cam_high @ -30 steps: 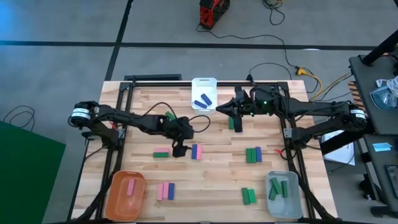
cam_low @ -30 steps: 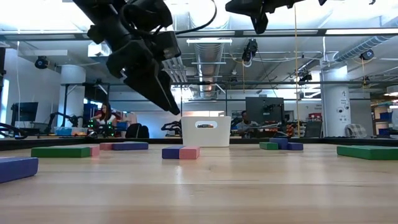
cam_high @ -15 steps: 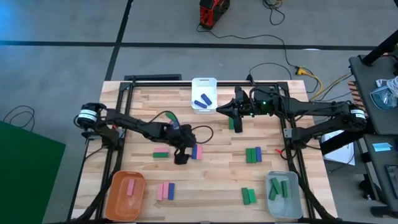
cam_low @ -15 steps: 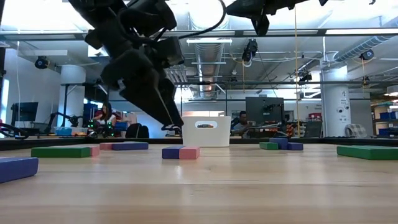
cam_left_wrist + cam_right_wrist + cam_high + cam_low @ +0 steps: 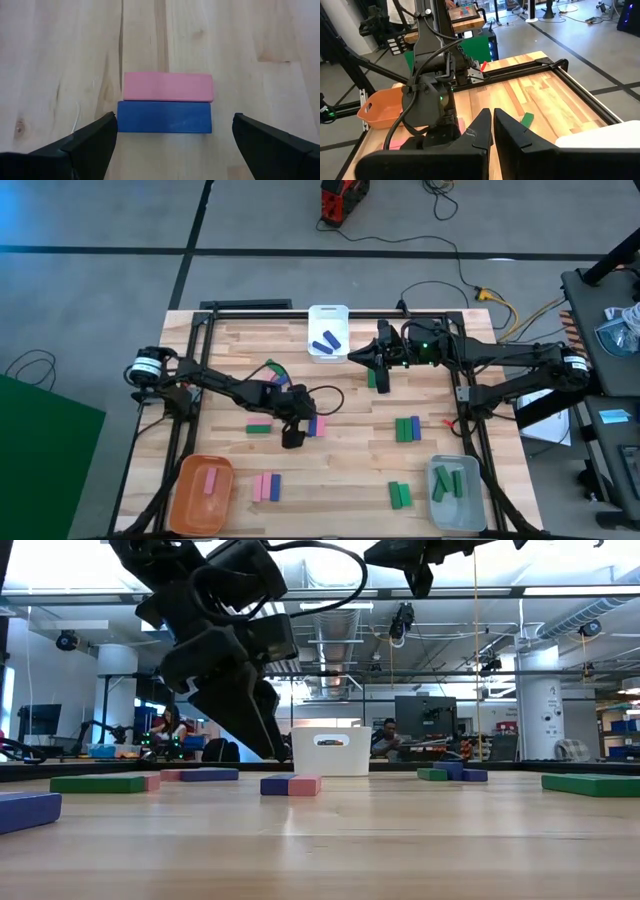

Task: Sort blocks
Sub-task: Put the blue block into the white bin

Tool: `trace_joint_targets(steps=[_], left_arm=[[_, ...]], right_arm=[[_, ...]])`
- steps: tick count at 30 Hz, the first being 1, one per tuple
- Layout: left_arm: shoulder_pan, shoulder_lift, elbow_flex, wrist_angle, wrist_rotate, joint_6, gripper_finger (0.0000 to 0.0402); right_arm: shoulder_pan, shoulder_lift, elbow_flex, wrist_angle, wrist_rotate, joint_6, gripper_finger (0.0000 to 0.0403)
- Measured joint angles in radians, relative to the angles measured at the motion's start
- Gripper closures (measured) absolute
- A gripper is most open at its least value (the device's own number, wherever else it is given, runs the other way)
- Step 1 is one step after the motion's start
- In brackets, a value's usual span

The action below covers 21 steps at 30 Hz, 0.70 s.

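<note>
A dark blue block and a pink block lie flat side by side, long sides touching, on the wooden table. My left gripper hovers just above them, open, one finger past each short end of the blue block, touching neither. The high view shows it at mid-table, beside the pair. My right gripper waits shut in the air by the white bin. More green, pink and blue blocks lie scattered on the table.
An orange bin with a pink block is near left, and a grey bin with green blocks near right; the white bin holds blue blocks. Loose blocks: green, a green pair, green, pink and blue.
My left gripper has moved down and a little toward the table's near edge, open above the blue and pink pair. The blocks have not moved.
</note>
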Motion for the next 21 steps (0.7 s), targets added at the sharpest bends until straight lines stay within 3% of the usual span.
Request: trace_joint_targets(steps=[10, 21], left_arm=[[0.000, 0.003, -0.001, 0.029, -0.003, 0.037, 0.0037], [0.000, 0.004, -0.001, 0.000, 0.037, -0.045, 0.0037]], right_arm=[[0.000, 0.000, -0.003, 0.000, 0.000, 0.001, 0.0390], [0.000, 0.000, -0.005, -0.001, 0.000, 0.008, 0.0390]])
